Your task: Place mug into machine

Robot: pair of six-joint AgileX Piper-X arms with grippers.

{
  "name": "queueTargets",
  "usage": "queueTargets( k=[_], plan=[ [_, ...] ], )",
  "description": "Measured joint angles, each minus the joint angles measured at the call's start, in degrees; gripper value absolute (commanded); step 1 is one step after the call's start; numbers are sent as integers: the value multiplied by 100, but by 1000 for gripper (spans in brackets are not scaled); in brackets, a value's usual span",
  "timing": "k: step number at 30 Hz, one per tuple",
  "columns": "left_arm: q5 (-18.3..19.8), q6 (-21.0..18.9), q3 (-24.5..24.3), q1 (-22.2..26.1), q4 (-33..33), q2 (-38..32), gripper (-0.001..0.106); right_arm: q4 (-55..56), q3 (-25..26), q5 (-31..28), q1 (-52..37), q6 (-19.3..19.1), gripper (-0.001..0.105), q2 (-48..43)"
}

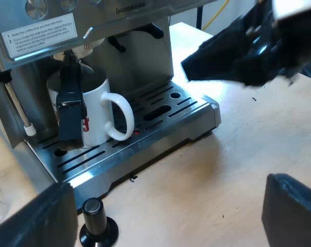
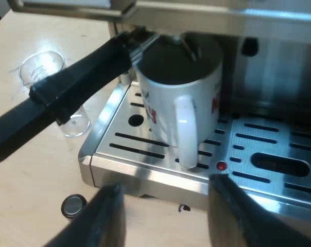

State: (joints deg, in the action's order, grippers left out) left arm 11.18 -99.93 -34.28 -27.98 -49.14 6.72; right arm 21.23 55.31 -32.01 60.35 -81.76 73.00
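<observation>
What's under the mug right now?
The mug stands upright on the slotted metal drip tray, beside a small red dot. The patch of tray directly beneath is covered by the mug, so anything lying there is hidden.

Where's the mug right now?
Both wrist views show the mug standing upright on the drip tray, under the holder locked into the machine.

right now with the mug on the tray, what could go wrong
The right end effector is open close to the handle of the mug; a crooked retreat could hook it and drag the mug along the tray. The black handle juts out beside the mug; a sideways swing might strike it.
</observation>
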Motion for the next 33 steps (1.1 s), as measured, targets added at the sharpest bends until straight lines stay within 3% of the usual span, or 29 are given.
queueTargets(
  k=[13, 15, 17, 19, 23, 31, 33],
  plan=[
    [0, -2, 0, 0, 0, 0, 74, 352, 0, 0, 0, 69, 37, -992],
    [0, -2, 0, 0, 0, 0, 74, 352, 0, -24, 46, -62, 37, -1114],
    [0, -2, 0, 0, 0, 0, 74, 352, 0, -41, 121, -251, 32, -1179],
    [0, -2, 0, 0, 30, 0, 74, 352, 0, -64, 334, -486, 20, -1232],
    [0, -2, 0, 0, 214, 0, 74, 342, 0, -231, 661, -590, 2, -1235],
    [0, -2, -149, 0, 349, 0, 74, 328, 0, -301, 848, -601, 0, -1235],
    [0, -40, -154, 0, 453, 0, 74, 255, 0, -312, 848, -760, 0, -1235]
  ],
)
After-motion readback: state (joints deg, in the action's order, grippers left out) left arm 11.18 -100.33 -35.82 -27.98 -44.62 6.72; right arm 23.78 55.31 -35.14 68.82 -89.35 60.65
